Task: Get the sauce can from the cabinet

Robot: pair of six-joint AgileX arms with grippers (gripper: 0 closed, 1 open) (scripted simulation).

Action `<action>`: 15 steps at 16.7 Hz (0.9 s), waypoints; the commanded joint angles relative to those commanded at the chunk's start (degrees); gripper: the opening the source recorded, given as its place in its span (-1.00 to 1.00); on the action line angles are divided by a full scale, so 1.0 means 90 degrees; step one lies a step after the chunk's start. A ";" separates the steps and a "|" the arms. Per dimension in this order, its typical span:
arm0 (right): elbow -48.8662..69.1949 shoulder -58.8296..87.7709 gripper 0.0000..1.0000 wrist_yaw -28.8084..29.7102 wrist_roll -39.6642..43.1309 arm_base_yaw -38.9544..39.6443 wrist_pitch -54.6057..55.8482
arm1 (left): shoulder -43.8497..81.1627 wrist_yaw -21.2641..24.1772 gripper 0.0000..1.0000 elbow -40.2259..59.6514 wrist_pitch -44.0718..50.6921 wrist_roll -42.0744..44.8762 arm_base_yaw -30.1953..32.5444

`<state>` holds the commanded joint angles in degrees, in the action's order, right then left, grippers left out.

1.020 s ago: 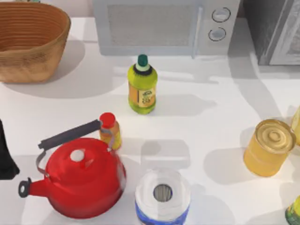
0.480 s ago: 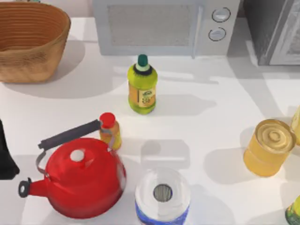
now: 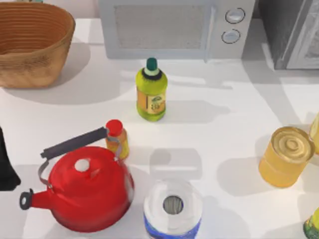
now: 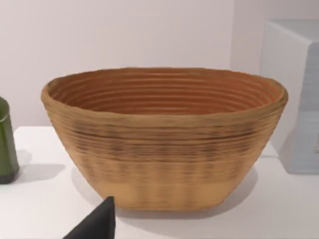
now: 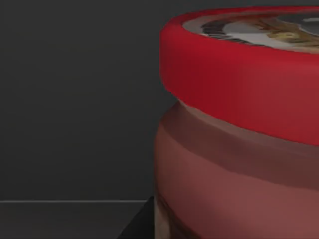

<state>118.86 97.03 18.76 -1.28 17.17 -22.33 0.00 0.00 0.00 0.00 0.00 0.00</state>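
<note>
A: Take the red kettle (image 3: 87, 191) as the marker and go left to right. What stands where?

B: Left of it, at the worktop (image 3: 224, 124) edge, a dark piece of the left arm (image 3: 6, 169) sits parked; whether its claw is open I cannot tell. Its wrist camera looks at the woven basket (image 4: 164, 144), which lies behind the kettle and to the left. Just behind the kettle's handle is a small red-capped yellow bottle (image 3: 117, 138), farther back a green bottle (image 3: 151, 90), and behind that the microwave (image 3: 174, 27). Right of the kettle comes a paper roll (image 3: 173, 206), then well to the right the big yellow can (image 3: 285, 157).

A: And the sauce can?

B: The cabinet (image 3: 291, 32) is far right of the kettle and behind it. The right wrist view has the sauce can (image 5: 239, 134) very close against a dark wall, so I judge it still sits inside the cabinet. A dark tip shows beside it; how wide the right claw stands, or whether it has hold, I cannot tell.

A: Progress?

B: The reach looks made; the grasp is unconfirmed, and lifting out remains.

A: Any change from the earlier overhead frames?

B: None on the worktop; everything lies as it did.
</note>
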 joint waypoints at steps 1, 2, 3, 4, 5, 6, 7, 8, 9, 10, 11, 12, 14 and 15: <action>0.0000 0.0000 -0.21 0.0000 0.0000 0.0000 0.0000 | 0.0000 0.0000 1.00 0.0000 0.0000 0.0000 0.0000; 0.0000 0.0000 -0.36 0.0000 0.0000 0.0000 0.0000 | 0.0000 0.0000 1.00 0.0000 0.0000 0.0000 0.0000; 0.0000 0.0000 -0.51 0.0000 0.0000 0.0000 0.0000 | 0.0000 0.0000 1.00 0.0000 0.0000 0.0000 0.0000; 0.0000 0.0000 -0.66 0.0000 0.0000 0.0000 0.0000 | 0.0000 0.0000 1.00 0.0000 0.0000 0.0000 0.0000; 0.0000 0.0000 -0.81 0.0000 0.0000 0.0000 0.0000 | 0.0000 0.0000 1.00 0.0000 0.0000 0.0000 0.0000; 0.0000 0.0000 -0.96 0.0000 0.0000 0.0000 0.0000 | 0.0000 0.0000 1.00 0.0000 0.0000 0.0000 0.0000; 0.0000 0.0000 -1.00 0.0000 0.0000 0.0000 0.0000 | 0.0000 0.0000 1.00 0.0000 0.0000 0.0000 0.0000; 0.0000 0.0000 -1.00 0.0000 0.0000 0.0000 0.0000 | 0.0000 0.0000 1.00 0.0000 0.0000 0.0000 0.0000; 0.0000 0.0000 -1.00 0.0000 0.0000 0.0000 0.0000 | 0.0000 0.0000 1.00 0.0000 0.0000 0.0000 0.0000; 0.0000 0.0000 -1.00 0.0000 0.0000 0.0000 0.0000 | 0.0000 0.0000 1.00 0.0000 0.0000 0.0000 0.0000; 0.0000 0.0000 -1.00 0.0000 0.0000 0.0000 0.0000 | 0.0000 0.0000 1.00 0.0000 0.0000 0.0000 0.0000; 0.0000 0.0000 -1.00 0.0000 0.0000 0.0000 0.0000 | 0.0000 0.0000 1.00 0.0000 0.0000 0.0000 0.0000; 0.0000 0.0000 -1.00 0.0000 0.0000 0.0000 0.0000 | 0.0000 0.0000 1.00 0.0000 0.0000 0.0000 0.0000; -0.0002 -0.0004 -1.00 -0.0002 -0.0011 0.0010 -0.0001 | 0.0000 0.0000 1.00 0.0000 0.0000 0.0000 0.0000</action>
<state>118.84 97.00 18.73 -1.38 17.26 -22.33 0.00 0.00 0.00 0.00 0.00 0.00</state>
